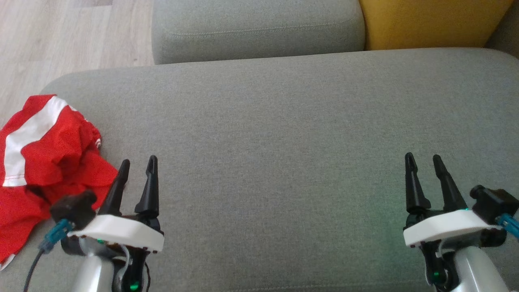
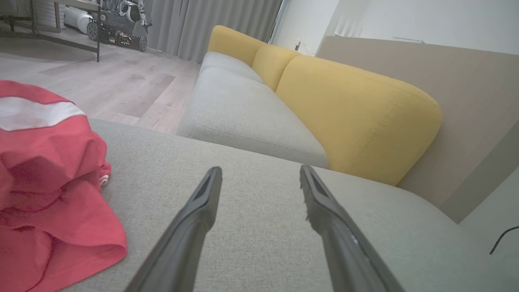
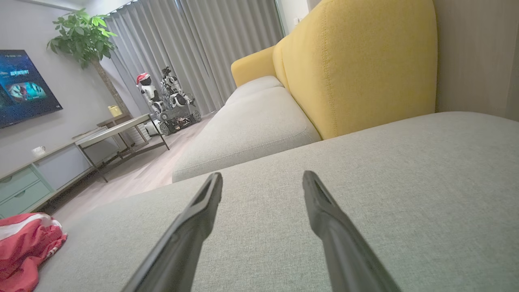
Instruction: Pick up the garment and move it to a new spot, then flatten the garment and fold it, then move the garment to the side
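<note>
my left pincer (image 1: 138, 160) and right pincer (image 1: 422, 156) stand wide and empty over the grey sofa seat (image 1: 275, 134); the crumpled red garment (image 1: 48, 154), white-striped, lies just beside the left.

Garment (image 1: 44, 162) on sofa seat's (image 1: 284, 142) left end

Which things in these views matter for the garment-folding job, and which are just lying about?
Job: crumpled red fabric garment with white stripe; grey fabric sofa seat under it; open left hand; open right hand.
Lying about: yellow back cushion; pale wooden floor; leafy green potted plant; wall television.
</note>
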You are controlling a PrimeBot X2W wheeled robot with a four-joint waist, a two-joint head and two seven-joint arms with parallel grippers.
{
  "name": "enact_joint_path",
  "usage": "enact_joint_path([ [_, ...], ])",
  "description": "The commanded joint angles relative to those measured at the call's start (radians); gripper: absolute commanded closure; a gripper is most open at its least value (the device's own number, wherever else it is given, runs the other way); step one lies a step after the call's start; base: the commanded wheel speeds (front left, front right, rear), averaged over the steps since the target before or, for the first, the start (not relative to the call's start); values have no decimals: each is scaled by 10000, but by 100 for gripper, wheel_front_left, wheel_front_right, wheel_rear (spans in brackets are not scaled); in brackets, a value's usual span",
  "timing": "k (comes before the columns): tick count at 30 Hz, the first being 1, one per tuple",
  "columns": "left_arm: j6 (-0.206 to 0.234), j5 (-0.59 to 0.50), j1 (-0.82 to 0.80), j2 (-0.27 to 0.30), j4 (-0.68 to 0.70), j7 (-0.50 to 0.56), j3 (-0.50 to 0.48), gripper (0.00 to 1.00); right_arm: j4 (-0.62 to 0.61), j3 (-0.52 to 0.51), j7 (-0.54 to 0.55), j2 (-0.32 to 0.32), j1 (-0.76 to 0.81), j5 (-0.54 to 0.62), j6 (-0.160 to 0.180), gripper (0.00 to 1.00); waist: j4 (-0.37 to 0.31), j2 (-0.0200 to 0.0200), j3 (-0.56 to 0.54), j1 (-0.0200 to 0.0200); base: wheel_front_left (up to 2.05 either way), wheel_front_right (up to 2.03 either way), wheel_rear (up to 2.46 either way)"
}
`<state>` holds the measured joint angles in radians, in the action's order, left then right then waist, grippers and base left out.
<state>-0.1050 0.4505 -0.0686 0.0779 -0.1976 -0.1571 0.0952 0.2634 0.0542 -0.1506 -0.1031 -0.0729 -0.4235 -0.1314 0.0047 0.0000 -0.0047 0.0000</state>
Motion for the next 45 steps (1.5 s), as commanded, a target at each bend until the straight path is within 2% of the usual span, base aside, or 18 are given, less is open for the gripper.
enact_joint_path([
  [1, 74, -412, -640, 194, 290, -147, -128, 0, -299, 208, -207, -112, -524, 435, 6, 0, 12, 0, -6, 0, 0, 0, 0],
  [11, 203, -1594, -615, 244, 200, -439, -81, 0, -159, 232, -501, 9, -494, 1636, 6, 0, 48, 0, 20, 0, 0, 0, 0],
  [31, 199, -3538, -517, 103, 34, -997, -70, 0, 108, 32, -966, 316, -397, 3111, 7, 0, 92, 0, 5, 0, 0, 0, 0],
  [45, 146, -3634, -529, -59, -228, -1046, -273, 0, 162, -122, -802, 415, -382, 2456, 7, 0, 87, 0, 28, 0, 0, 0, 0],
])
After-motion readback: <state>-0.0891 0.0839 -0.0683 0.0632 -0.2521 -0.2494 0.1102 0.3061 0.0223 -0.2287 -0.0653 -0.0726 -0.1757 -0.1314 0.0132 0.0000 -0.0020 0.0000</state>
